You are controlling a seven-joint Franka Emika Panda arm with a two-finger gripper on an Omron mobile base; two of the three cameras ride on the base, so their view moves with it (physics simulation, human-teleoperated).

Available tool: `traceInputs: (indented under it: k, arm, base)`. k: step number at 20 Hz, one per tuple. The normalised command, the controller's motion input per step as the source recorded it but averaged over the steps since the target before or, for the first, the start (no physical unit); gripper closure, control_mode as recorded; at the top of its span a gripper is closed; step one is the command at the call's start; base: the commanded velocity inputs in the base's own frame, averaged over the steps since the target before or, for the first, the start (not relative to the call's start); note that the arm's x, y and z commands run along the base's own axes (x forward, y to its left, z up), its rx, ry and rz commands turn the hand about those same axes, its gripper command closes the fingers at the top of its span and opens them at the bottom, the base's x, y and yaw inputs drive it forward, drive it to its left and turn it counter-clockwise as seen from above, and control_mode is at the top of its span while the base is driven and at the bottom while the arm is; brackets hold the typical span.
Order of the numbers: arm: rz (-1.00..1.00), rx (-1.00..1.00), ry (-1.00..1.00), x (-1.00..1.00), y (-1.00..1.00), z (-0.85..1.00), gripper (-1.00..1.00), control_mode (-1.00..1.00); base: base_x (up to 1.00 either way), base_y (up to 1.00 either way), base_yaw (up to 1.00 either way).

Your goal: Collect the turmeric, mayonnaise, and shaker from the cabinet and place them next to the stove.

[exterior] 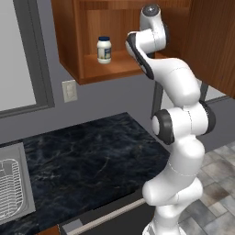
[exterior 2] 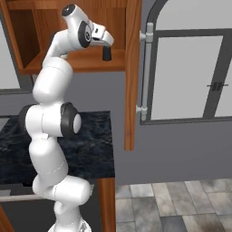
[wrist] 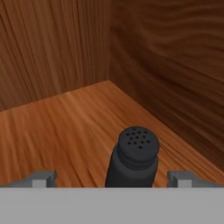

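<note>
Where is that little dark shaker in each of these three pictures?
Left base view: I cannot make it out; the arm stands in front of that part of the cabinet.
Right base view: the shaker stands on the cabinet shelf, just below the gripper.
Hand view: bottom centre, between the two open fingertips.
Shared landmark: the cabinet's wooden shelf floor.

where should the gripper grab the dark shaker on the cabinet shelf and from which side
Grip the shaker on its round body just below the narrower perforated cap, coming in slanted downward from the cabinet's open front. It stands upright near the back corner, so walls block the far sides. The gripper is open with a finger tip on either side of it, already lined up.
</note>
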Motion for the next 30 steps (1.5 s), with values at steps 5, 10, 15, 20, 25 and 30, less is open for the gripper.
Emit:
traceInputs:
  k: [5,10,15,20,25,30]
  arm:
    - [0.0,0.0,0.0,0.0,-0.19,-0.22,-1.0,-1.0]
    - [0.0,0.0,0.0,0.0,-0.12,-0.05,-1.0,-1.0]
    - [0.0,0.0,0.0,0.01,-0.01,0.0,-1.0,-1.0]
    - [0.0,0.0,0.01,0.12,0.0,0.0,-1.0,-1.0]
    - [0.0,0.0,0.0,0.15,-0.04,-0.01,-1.0,-1.0]
    - [0.0,0.0,0.0,0.05,-0.09,-0.02,1.0,-1.0]
  base:
    - [0.0,0.0,0.0]
    - [0.0,0.0,0.0]
    - [0.0,0.0,0.0]
    - [0.0,0.0,0.0]
    - [0.0,0.0,0.0]
    - [0.0,0.0,0.0]
